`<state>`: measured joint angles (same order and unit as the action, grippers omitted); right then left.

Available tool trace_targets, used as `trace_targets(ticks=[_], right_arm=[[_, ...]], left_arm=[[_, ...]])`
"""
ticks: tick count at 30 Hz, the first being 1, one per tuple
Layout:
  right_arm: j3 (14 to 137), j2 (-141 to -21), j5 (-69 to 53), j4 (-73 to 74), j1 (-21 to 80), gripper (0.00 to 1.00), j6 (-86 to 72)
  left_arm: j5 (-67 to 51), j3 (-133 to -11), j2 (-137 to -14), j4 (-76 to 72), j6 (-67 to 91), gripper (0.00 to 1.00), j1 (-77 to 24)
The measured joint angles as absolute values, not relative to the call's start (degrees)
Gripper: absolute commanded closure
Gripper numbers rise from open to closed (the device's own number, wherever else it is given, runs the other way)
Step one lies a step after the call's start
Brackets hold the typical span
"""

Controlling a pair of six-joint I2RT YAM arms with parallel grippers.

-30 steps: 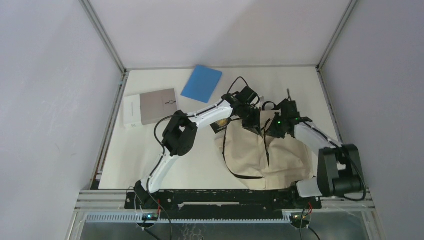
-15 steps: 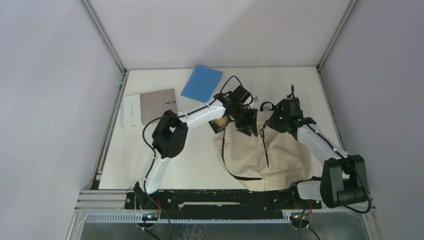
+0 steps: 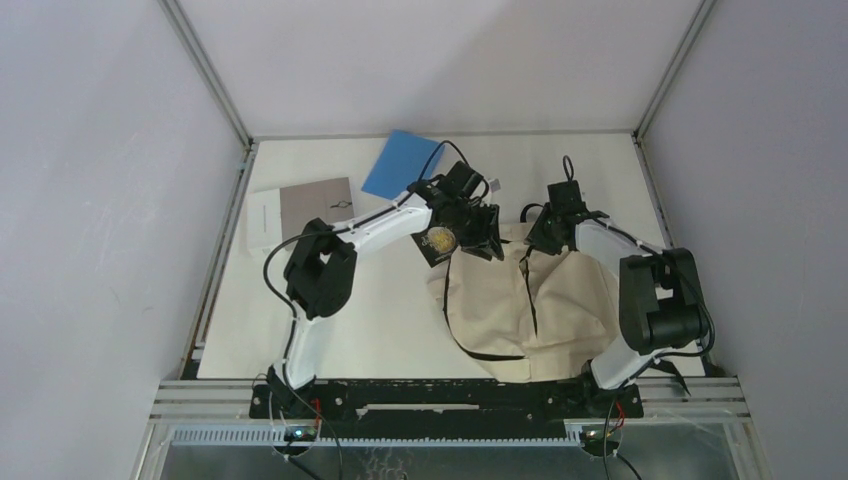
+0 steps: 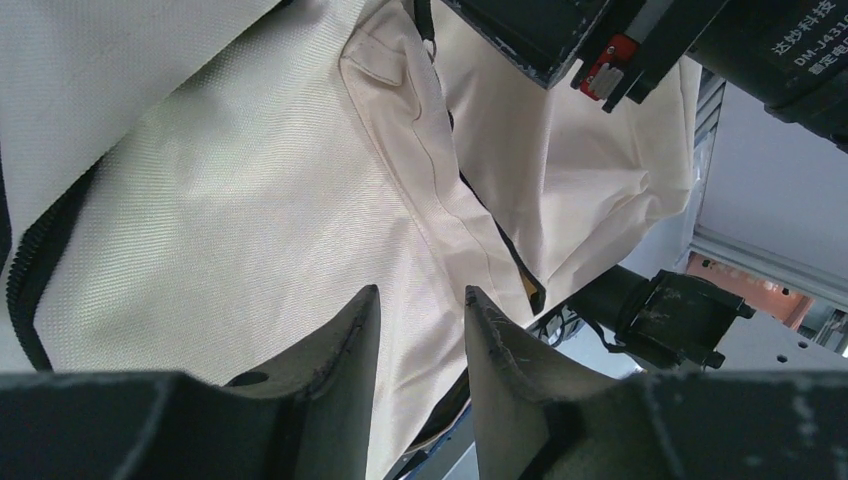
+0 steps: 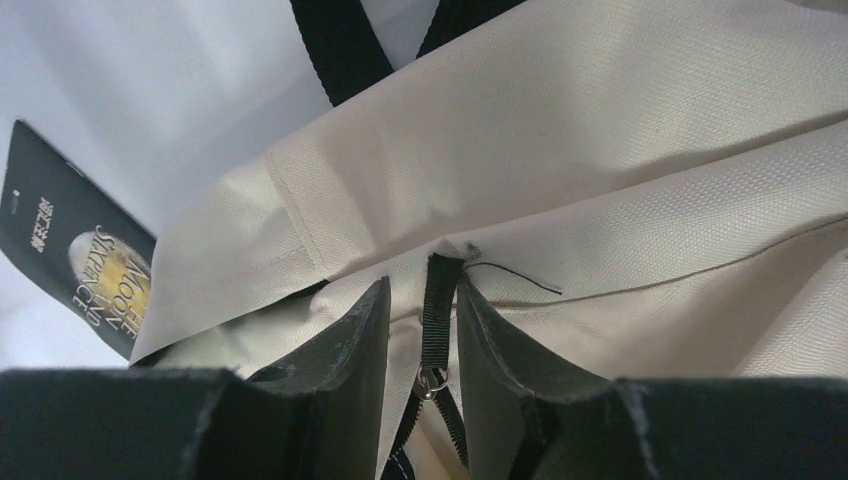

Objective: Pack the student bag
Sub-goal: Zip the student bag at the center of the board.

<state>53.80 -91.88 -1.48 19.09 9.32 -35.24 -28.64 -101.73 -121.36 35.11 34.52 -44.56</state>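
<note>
The bag [image 3: 580,300] lies slumped on the table [image 3: 380,330] in front of the right arm. A black book [image 3: 437,243] sits at its far left corner, partly under the cloth. The left gripper [image 4: 422,295] hovers over the cream cloth, fingers apart with nothing between them. The right gripper [image 5: 422,290] straddles the zipper strip [image 5: 436,320] — its fingers [image 5: 350,340] are spread and not visibly clamping it. If either gripper closes on loose cloth instead of the strip or the edge, the opening may fold shut — and the book, only partly covered, could snag on the rim or slide out.
</note>
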Motion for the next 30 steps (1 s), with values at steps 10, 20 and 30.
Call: trace_targets(ticks=[10, 20, 30], right_arm=[[53.8, -93.7, 1.1, 19.1, 10.9, 1.0, -36.4], [49.0, -80.8, -1.6, 18.5, 11.4, 1.0, -35.5], [38.1, -70.1, -1.5, 16.9, 13.0, 1.0, -35.5]], left_arm=[[-28.7, -99.1, -121.2, 33.3, 35.6, 0.57, -44.7], [-28.4, -99.2, -121.2, 29.6, 39.2, 0.55, -44.7], [-29.2, -105.9, -127.7, 26.5, 45.1, 0.56, -44.8]])
